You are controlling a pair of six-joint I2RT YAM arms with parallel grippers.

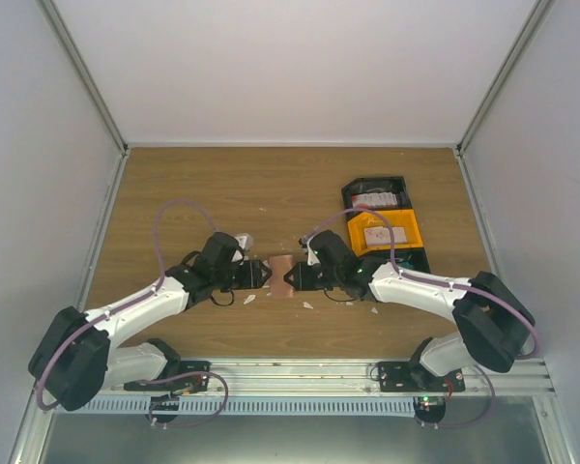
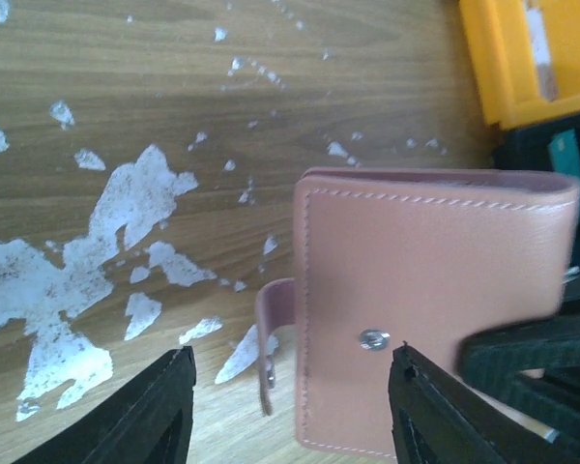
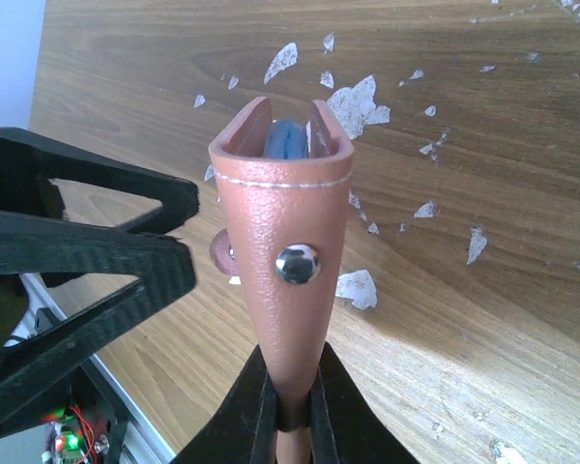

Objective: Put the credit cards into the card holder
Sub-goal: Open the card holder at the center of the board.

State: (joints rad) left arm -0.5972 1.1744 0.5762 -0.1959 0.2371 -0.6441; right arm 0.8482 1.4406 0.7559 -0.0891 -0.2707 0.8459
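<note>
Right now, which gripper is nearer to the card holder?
Right. The right gripper is shut on one end of the card holder; the left gripper stands open just beside it, not gripping.

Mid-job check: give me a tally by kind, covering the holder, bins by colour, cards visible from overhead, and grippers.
card holder: 1
orange bin: 1
black bins: 2, the near one partly hidden
credit cards showing on top in bins, overhead view: 2
grippers: 2, left gripper and right gripper
Total: 8
</note>
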